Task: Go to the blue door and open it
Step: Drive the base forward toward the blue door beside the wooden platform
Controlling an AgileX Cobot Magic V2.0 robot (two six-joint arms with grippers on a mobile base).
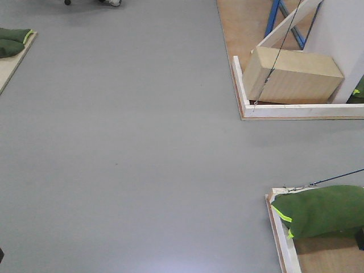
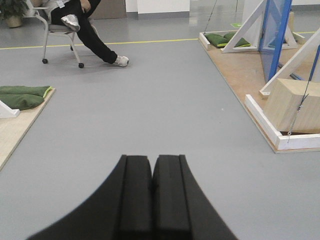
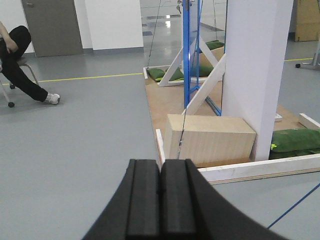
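Black-padded left gripper and right gripper both sit closed on nothing, while the glossy bright-blue door panel stands well ahead and rightward across the grey floor, seemingly nearer the right arm

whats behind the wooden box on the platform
A white diagonal brace and a blue frame rise behind the wooden box; green sandbags lie farther back. The brace's foot shows just behind and left of the box.

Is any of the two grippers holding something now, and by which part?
Nothing is held. The left gripper and the right gripper are both shut, fingers pressed together with nothing between them.
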